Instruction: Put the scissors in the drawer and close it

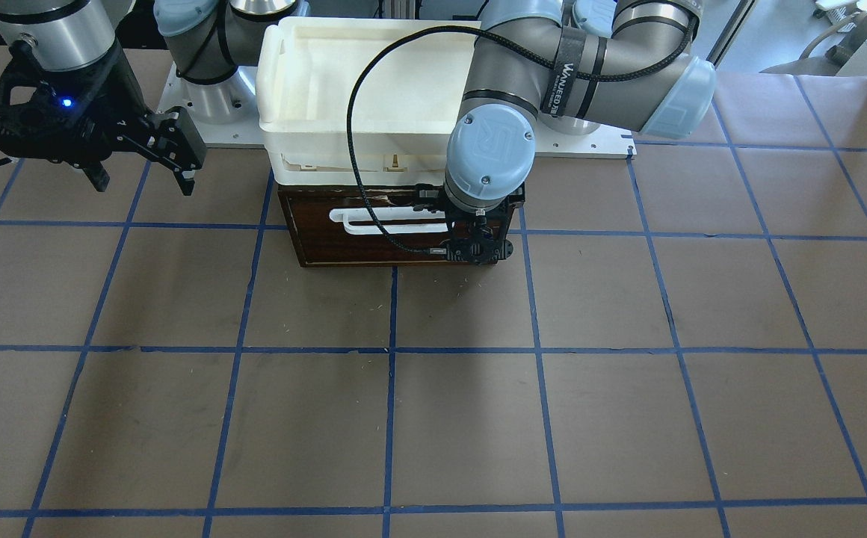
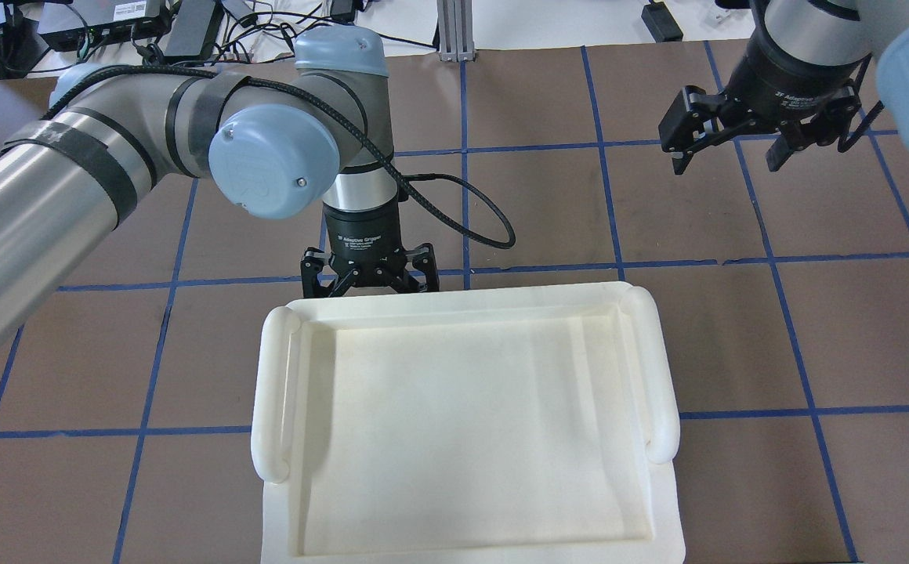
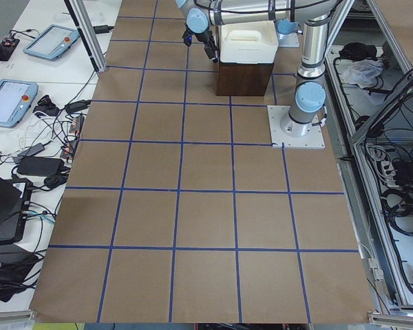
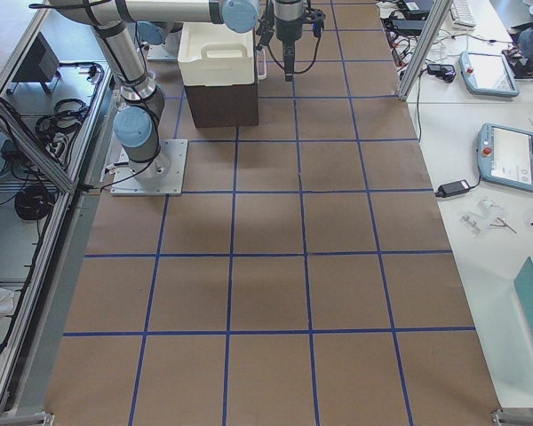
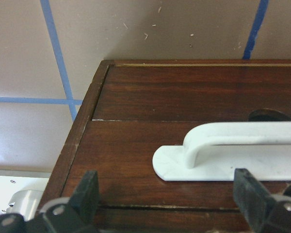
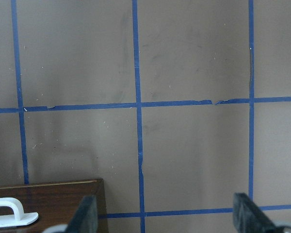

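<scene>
The drawer's dark brown front [image 1: 321, 250] with its white bar handle [image 1: 374, 222] sits flush in the wooden cabinet under a white tray; the plywood box does not show. My left gripper [image 1: 478, 250] is open right at the drawer front, at the handle's end. In the left wrist view its fingers [image 5: 87, 194] straddle the end of the handle [image 5: 223, 145] on the drawer front [image 5: 131, 141]. My right gripper [image 1: 142, 175] is open and empty, held above the table beside the cabinet. The scissors are hidden in every view.
A large white plastic tray [image 2: 270, 407] lies on top of the cabinet [image 3: 244, 79]. The robot's base plates stand behind it. The brown table with blue grid tape [image 1: 433, 418] stretches out in front of the drawer.
</scene>
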Controlling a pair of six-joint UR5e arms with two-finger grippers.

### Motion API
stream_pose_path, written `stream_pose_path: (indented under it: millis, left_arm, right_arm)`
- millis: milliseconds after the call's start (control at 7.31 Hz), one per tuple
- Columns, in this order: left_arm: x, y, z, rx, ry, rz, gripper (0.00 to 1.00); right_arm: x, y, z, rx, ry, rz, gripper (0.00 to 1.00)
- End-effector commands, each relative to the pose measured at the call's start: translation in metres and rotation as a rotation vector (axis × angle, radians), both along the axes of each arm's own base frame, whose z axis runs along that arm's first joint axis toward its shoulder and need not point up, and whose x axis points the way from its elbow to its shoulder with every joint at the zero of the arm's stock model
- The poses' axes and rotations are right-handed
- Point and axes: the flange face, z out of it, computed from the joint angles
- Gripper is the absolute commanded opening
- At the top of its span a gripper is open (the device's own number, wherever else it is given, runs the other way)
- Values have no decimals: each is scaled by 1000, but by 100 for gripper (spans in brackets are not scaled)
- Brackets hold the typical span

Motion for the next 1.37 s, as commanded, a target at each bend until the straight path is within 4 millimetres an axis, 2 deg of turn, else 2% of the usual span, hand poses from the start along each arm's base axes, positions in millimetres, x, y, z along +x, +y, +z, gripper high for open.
stream_pose_path:
  millis: [0,137,274,410,547,684,821,1231]
  left_arm:
    - [5,-8,17,-45,14,-1,100]
    - [9,-14,32,-80,20,-18,100]
    - [20,-22,62,-164,45,-72,100]
    - [50,-30,96,-240,43,-27,100]
    - [85,-31,123,-290,43,25,100]
    - [119,-31,147,-350,37,79,100]
    - [144,-38,163,-448,47,65,100]
    - [151,-23,197,-542,-1,35,100]
  right_arm:
    - [0,0,0,-1,0,-1,100]
    - [0,0,0,1,0,-1,100]
    - [0,0,0,-1,0,-5,100]
    - [0,0,0,-1,1,-5,100]
    - [0,0,0,-1,0,-4,100]
    - [0,0,0,-1,1,-5,100]
    - [0,0,0,1,1,-5,100]
    - [0,0,0,-1,1,-5,100]
